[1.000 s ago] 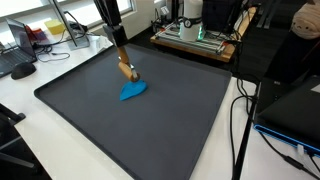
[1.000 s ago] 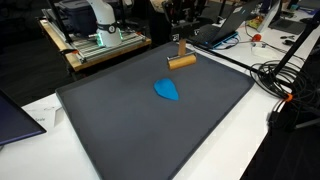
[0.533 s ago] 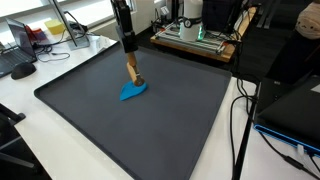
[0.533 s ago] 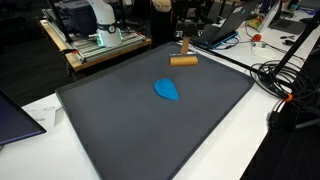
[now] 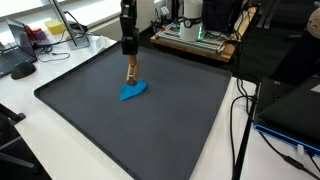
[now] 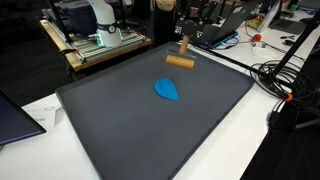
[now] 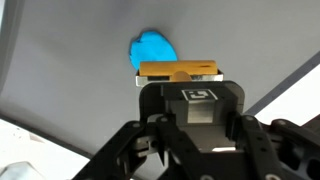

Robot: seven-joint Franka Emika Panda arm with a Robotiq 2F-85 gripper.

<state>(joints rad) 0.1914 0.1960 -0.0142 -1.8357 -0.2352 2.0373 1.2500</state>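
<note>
At the far edge of the dark grey rectangular mat (image 6: 120, 130) spread on the white surface (image 5: 15, 95), the hand (image 6: 184, 41) is closed on the upright stem of a tan wooden bar-shaped tool (image 6: 180, 61). The tool hangs directly below the hand, with its bar held level. The bar hangs clear above the mat. A flat blue rounded piece (image 6: 168, 90) lies on the mat, nearer than the tool and slightly to its left, apart from it. In the wrist view a black-and-white square marker (image 7: 197, 95) is seen on the hand; no writing can be read.
</note>
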